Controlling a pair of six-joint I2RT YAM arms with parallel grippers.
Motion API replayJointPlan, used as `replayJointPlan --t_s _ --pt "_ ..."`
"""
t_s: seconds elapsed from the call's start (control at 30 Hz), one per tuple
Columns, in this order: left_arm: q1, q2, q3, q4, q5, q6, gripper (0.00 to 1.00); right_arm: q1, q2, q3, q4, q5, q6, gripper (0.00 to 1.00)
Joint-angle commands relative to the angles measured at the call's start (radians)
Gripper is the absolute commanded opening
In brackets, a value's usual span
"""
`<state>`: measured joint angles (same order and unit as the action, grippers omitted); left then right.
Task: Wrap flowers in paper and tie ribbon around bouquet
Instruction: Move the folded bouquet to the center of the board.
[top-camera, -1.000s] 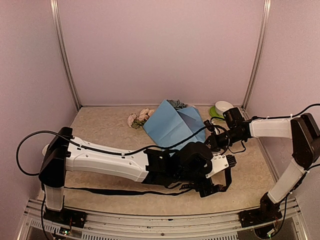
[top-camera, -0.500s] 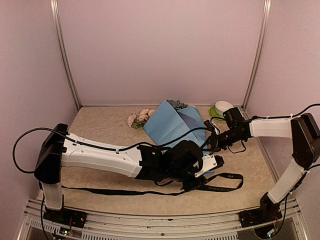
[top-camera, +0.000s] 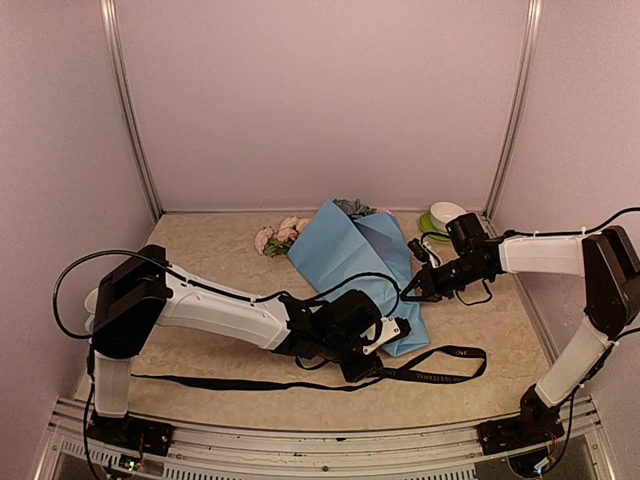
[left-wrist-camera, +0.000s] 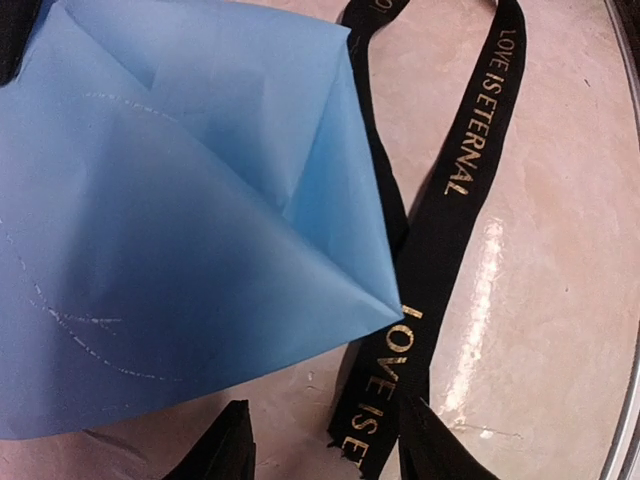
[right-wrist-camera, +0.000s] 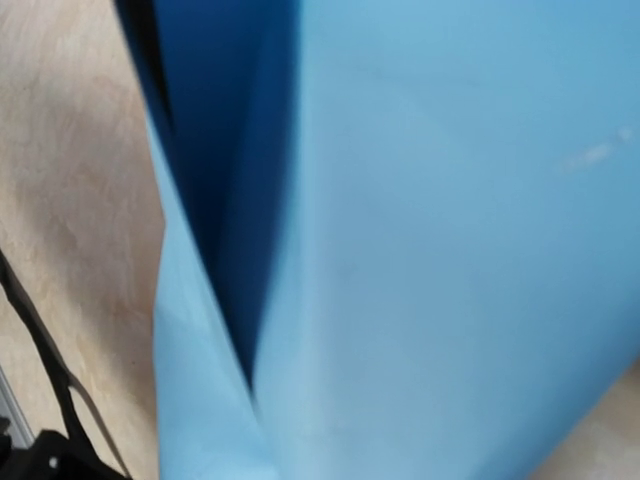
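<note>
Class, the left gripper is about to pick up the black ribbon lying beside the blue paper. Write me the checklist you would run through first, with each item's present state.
1. Is the left gripper open? Ok, its fingertips stand apart.
2. Is the ribbon in position? Ok, a cut end lies between those fingertips.
3. Is the right gripper holding the paper? Ok, it is shut on the right edge.
4. Is the ribbon clear of the paper? Not ok, the paper's corner appears to overlap one strand.
5. Are the flowers wrapped? Cannot tell. Blooms show at the far end, but the stems are hidden.
</note>
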<state>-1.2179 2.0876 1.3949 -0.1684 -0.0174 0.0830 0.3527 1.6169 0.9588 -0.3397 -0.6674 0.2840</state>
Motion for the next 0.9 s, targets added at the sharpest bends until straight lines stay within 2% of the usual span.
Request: replayJointPlan --t_s 0.0,0.2,0.3,0.43,0.5,0.63,0.77,0.8,0.87 --pt "-0.002 0.028 -0.019 0.047 0.038 0.007 0.48 0.002 -0.032 0.022 0.012 -0.003 -0.006 0.00" --pt "-0.004 0.091 0.035 -0.034 0.055 0.017 0.43 0.002 -0.030 0.021 0.012 -0.002 -0.005 0.00" --pt "-0.009 0.082 0.006 -0.018 0.055 0.026 0.47 0.002 -0.032 0.020 0.012 -0.001 -0.005 0.00" --pt "-0.012 0.111 0.024 -0.042 -0.017 0.021 0.48 0.002 -0.030 0.022 0.013 -0.004 -0.006 0.00" --pt "-0.018 0.114 0.028 -0.062 0.012 0.028 0.49 0.002 -0.030 0.025 0.011 -0.005 -0.007 0.00" --pt "-0.024 0.067 -0.032 -0.018 0.089 0.034 0.57 0.002 -0.033 0.027 0.007 0.003 -0.010 0.00" --pt "-0.028 0.058 -0.035 -0.007 0.131 0.040 0.59 0.002 -0.024 0.030 0.008 -0.008 -0.009 0.00" --pt "-0.031 0.064 -0.031 -0.008 0.134 0.042 0.58 0.002 -0.022 0.032 0.006 -0.010 -0.009 0.00" --pt "-0.043 0.081 -0.020 -0.017 0.115 0.048 0.50 0.002 -0.026 0.032 0.004 -0.006 -0.009 0.00"
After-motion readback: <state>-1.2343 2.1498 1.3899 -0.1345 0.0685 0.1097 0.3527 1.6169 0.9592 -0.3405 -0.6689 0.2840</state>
